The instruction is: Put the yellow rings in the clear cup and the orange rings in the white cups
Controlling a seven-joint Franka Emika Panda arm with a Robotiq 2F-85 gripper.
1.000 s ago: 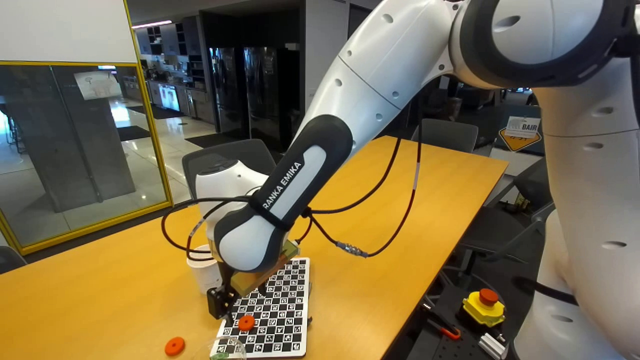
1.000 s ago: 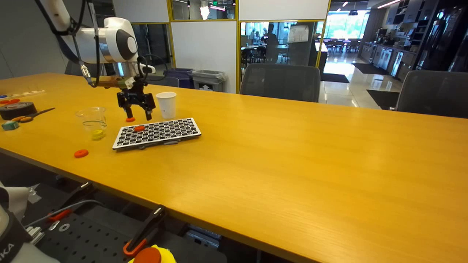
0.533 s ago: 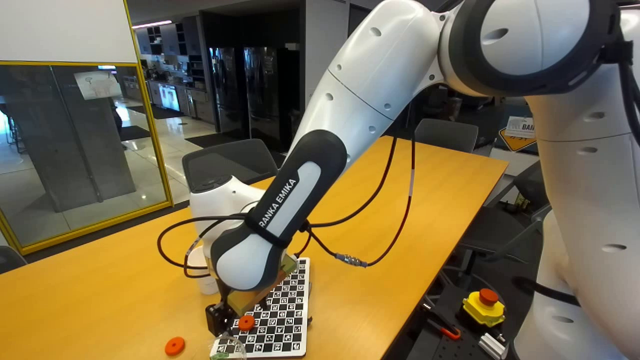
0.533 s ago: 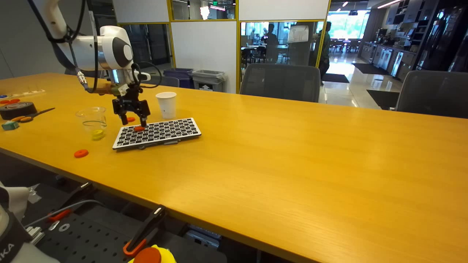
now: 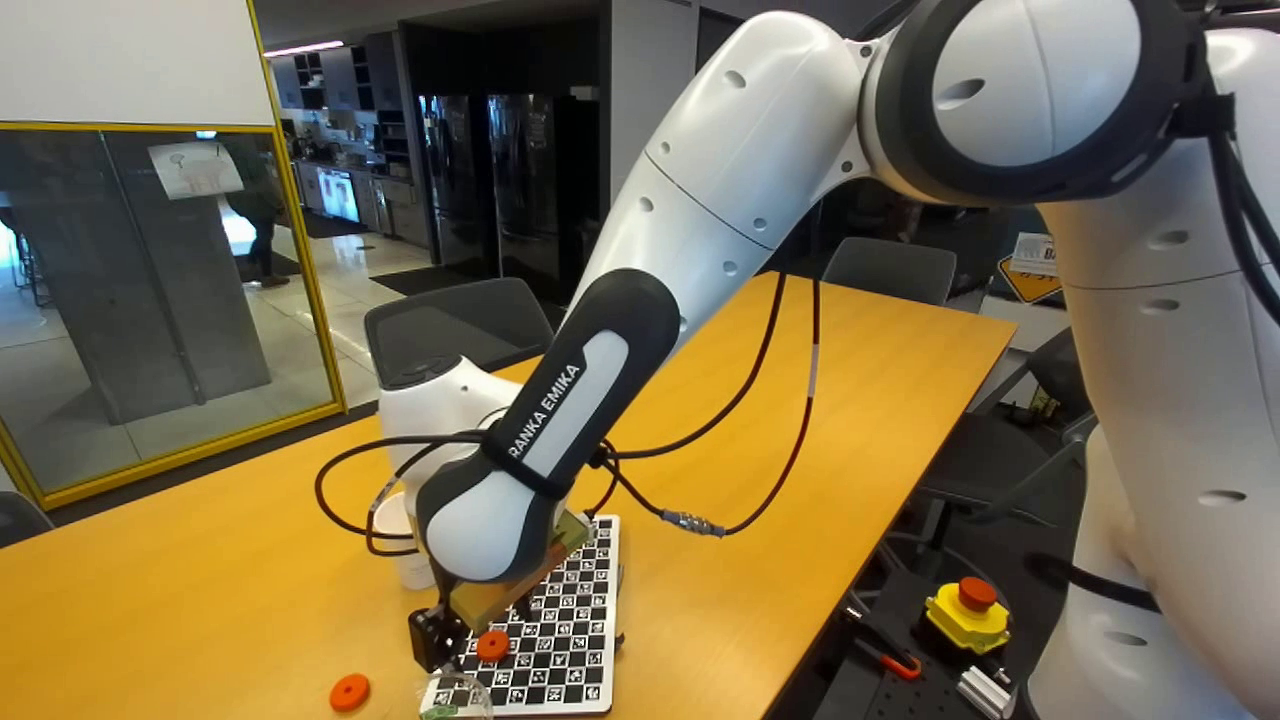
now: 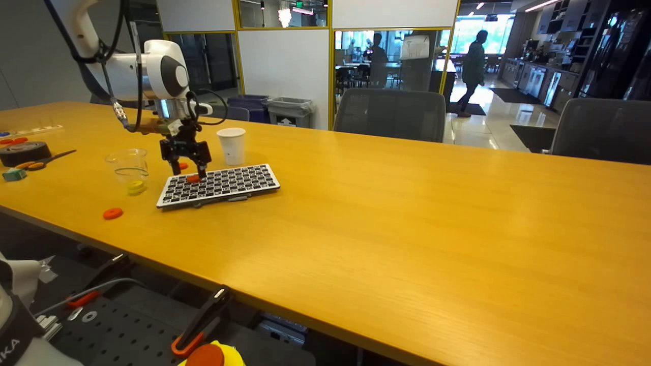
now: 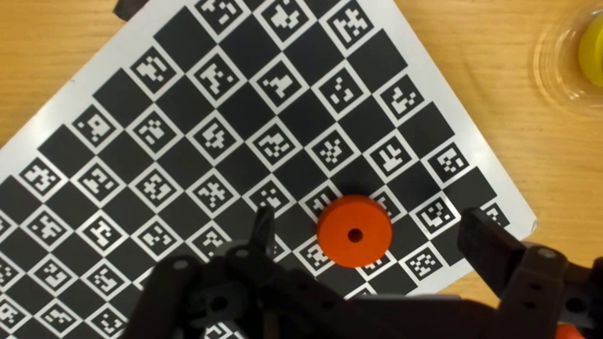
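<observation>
My gripper is open and empty above the checkered board, its fingers on either side of an orange ring. In the wrist view that orange ring lies between the fingertips, touching neither. A second orange ring lies on the table behind the board. A third orange ring lies nearer the table's front edge. The clear cup stands beside the board with yellow rings seemingly at its bottom. The white cup stands behind the board, partly hidden by the arm in an exterior view.
The checkered board lies on the wooden table. To the far left are a black tape roll, scissors, a green block and more orange rings. A person walks in the background.
My open gripper has come down toward the orange ring on the board, then shifted slightly sideways over it. The rings and cups have not moved. A person has walked into the background.
</observation>
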